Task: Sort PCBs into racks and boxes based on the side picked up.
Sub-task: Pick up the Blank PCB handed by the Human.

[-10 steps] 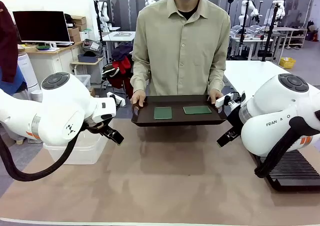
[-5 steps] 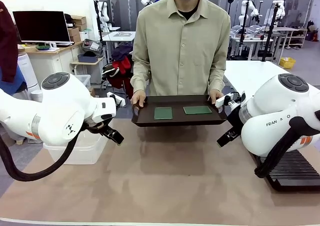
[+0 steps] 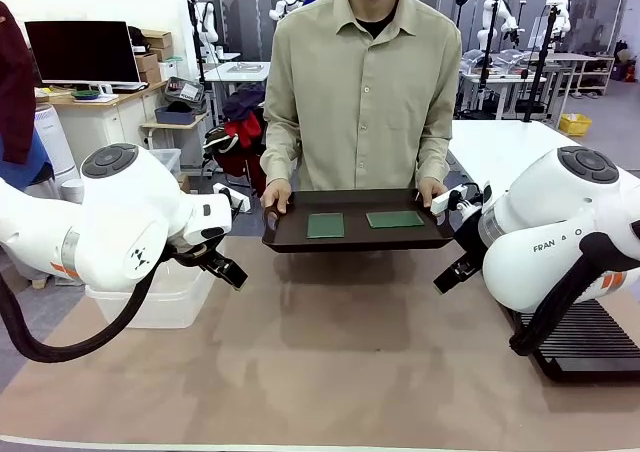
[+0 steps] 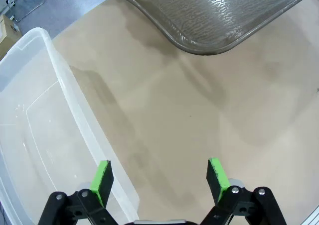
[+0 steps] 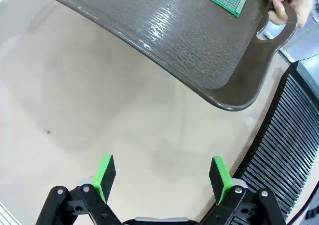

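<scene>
left gripper (image 4: 159,171): jaws wide apart, nothing between the green pads; it hangs over the bare tan table (image 3: 340,362), with the rim of the clear tub (image 4: 40,135) at 9 o'clock in its wrist view; right gripper (image 5: 162,171): also spread and empty, with the black slotted rack (image 5: 286,145) at 3 o'clock in its wrist view; front view: tub at the table's 9 o'clock edge, rack at 4 o'clock, both arms low on either side of the middle; two green PCBs (image 3: 326,226) lie flat side by side, apart, in the dark brown tray (image 3: 290,236) at the table's 12 o'clock; a person holds the tray by its end handles, one hand (image 3: 276,196) at the tray's 9 o'clock, the other hand (image 3: 431,189) at 3 o'clock; tray is off the table, with its shadow underneath; neither gripper touches the tray or the boards.
</scene>
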